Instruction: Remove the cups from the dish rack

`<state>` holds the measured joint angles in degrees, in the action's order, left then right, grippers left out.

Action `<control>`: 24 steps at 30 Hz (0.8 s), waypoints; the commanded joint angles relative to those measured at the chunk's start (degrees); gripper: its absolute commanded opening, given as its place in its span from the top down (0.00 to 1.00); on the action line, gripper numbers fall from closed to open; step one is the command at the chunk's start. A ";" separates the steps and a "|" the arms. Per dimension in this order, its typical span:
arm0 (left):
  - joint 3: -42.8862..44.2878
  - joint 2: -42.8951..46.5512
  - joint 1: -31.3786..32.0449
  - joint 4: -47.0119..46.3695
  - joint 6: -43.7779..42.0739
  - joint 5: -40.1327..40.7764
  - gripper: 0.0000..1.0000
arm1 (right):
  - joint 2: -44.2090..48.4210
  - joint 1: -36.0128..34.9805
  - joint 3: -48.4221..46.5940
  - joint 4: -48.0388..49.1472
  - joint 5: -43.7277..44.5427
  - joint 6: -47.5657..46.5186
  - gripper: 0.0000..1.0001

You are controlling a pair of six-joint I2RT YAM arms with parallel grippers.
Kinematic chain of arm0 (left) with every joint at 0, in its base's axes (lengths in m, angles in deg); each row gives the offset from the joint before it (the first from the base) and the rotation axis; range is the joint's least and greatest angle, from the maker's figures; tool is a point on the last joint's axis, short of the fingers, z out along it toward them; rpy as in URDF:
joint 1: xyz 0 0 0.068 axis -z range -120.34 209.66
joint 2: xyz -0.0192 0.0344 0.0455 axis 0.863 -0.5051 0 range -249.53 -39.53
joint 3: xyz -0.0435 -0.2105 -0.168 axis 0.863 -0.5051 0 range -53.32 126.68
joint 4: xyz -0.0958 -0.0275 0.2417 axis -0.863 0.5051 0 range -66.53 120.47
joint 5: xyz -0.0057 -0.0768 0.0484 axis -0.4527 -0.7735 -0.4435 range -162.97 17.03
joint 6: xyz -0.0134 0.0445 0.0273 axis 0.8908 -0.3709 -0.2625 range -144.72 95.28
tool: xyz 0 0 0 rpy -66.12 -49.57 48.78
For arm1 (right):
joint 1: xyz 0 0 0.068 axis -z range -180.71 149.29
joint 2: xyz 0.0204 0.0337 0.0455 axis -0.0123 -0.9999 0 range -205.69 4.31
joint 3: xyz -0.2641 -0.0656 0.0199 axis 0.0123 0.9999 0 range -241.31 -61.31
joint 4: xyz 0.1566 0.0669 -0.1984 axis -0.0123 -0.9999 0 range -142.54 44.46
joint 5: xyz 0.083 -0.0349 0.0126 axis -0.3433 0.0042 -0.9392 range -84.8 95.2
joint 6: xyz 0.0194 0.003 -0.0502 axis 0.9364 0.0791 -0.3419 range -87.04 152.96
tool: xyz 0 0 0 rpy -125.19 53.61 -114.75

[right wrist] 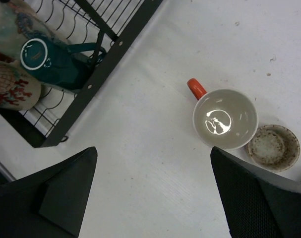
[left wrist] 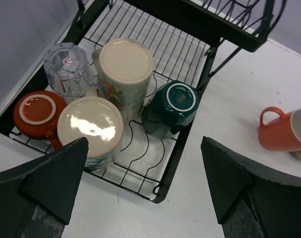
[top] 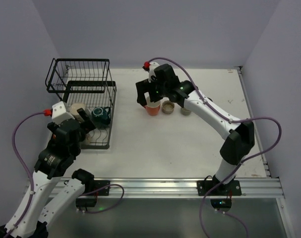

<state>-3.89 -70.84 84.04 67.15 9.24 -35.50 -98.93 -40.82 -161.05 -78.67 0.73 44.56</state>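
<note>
Left end effector (left wrist: 140,181): hung over the near end of the rack's lower tray, fingers spread wide, nothing held.
Right end effector (right wrist: 155,193): likewise wide open and empty, poised above an upright orange-red ceramic mug with a white inside (right wrist: 224,119).
Black wire dish rack (top: 80,75): sat along the left edge of the white surface (top: 190,144).
Cups in the tray: dark teal ceramic mug (left wrist: 175,104), clear glass tumbler (left wrist: 66,67), tall cream patterned mug (left wrist: 125,64), squat orange-red cup (left wrist: 36,111), cream mug with a glossy base (left wrist: 90,124); all base-up.
Deciding relation: teal mug lay just ahead of the left end effector, a little right of centre, against the tray's right rail.
Long axis: judged near upright, tipped slightly.
Nearer arm: left; right well apart, by the far edge.
Already out: the upright mug, with a grey-olive speckled cup (right wrist: 272,147) just beside it.
</note>
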 commanded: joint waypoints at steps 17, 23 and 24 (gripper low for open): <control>7.09 -17.64 -3.10 18.90 17.55 11.40 0.00 | 18.78 -0.14 18.71 12.91 -8.71 1.32 0.01; 4.72 -20.19 -11.62 11.96 10.70 4.46 0.00 | 20.88 -0.14 19.67 13.35 -10.12 1.32 0.01; 4.45 -20.19 -12.42 10.30 8.78 3.75 0.00 | 21.15 -0.14 19.85 13.44 -10.47 1.15 0.01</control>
<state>1.18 -91.13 74.27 82.10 20.95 -29.97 -80.57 -40.82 -142.15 -67.43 -7.86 45.58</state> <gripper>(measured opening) 0.997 0.990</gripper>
